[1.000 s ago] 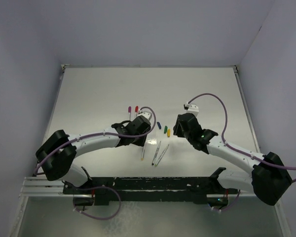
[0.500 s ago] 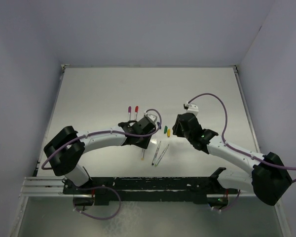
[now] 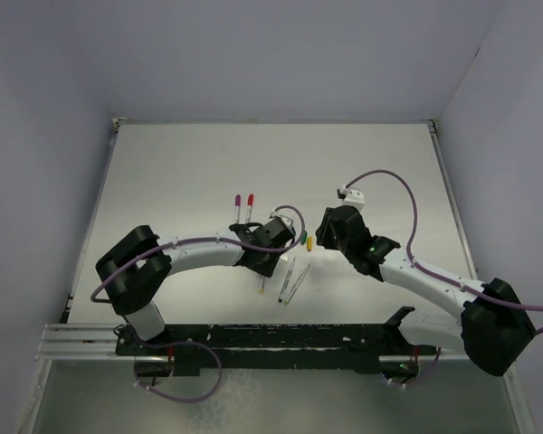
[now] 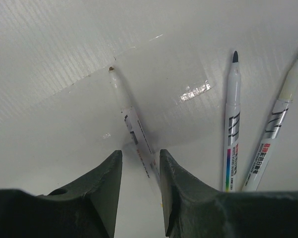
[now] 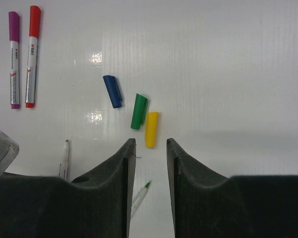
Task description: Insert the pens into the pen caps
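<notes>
Partly parted, the left gripper is held low over the white table. Its jaws are astride an uncapped pen that lies flat between them. A gap is seen beside the barrel, and nothing is clamped. The right gripper is parted about as far and is empty, with the yellow cap lying just beyond the mouth of its jaws.

The table's far, left and right edges are well apart from both grippers, and bare surface is left toward each. A blue-tipped pen and a green-tipped pen lie side by side just right of the straddled pen. Far-left of the grippers, a purple-capped pen and a red-capped pen lie parallel, just beside each other. The green cap lies just beside the yellow one, and the blue cap lies near it but apart.

The straddled pen's rear end is hidden under a finger, and its tip colour cannot be made out. From above, the blue cap cannot be made out beside the left wrist.
</notes>
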Tool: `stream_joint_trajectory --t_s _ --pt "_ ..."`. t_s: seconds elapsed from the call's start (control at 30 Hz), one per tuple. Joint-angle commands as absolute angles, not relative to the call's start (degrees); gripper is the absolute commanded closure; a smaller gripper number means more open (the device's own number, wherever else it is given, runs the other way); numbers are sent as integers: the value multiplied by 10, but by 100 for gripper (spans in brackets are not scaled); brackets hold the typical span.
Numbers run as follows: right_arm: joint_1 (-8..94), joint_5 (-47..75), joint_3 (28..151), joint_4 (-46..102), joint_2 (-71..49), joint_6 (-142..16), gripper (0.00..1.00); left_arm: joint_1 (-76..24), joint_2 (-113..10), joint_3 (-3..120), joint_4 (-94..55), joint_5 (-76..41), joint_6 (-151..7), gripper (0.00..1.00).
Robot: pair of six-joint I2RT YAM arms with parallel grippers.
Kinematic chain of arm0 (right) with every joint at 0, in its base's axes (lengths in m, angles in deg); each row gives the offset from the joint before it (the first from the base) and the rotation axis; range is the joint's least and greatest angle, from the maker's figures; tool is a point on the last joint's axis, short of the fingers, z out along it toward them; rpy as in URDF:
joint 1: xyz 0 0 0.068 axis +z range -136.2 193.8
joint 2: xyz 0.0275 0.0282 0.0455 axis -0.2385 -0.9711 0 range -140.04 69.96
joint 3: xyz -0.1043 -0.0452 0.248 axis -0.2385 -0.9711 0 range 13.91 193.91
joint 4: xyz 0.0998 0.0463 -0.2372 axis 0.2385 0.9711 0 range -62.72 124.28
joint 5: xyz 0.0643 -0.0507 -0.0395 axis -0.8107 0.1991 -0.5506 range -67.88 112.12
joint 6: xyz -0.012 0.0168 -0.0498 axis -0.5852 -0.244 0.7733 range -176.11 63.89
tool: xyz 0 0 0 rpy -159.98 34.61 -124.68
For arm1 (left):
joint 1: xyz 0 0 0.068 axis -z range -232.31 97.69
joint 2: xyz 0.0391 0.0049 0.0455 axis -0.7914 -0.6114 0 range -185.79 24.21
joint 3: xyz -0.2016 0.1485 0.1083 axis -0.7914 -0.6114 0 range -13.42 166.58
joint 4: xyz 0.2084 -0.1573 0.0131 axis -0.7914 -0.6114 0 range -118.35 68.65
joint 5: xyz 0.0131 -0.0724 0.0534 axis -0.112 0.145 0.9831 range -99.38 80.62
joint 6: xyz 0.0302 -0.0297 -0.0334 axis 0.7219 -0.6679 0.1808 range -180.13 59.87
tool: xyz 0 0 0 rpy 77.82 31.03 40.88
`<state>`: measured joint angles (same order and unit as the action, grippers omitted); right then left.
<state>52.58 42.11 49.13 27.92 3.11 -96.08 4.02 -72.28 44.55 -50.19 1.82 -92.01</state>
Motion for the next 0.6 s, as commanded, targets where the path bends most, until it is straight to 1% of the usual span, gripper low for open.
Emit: stream_joint_trajectory --t_s 0.0,0.2,0.57 --pt "521 422 489 262 29 -964 67 42 -735 466 -510 32 -917 61" --pt "519 421 488 263 29 -963 66 41 -747 461 -510 34 -920 63" --pt "516 418 490 269 39 -965 67 42 -763 455 -525 22 -918 79"
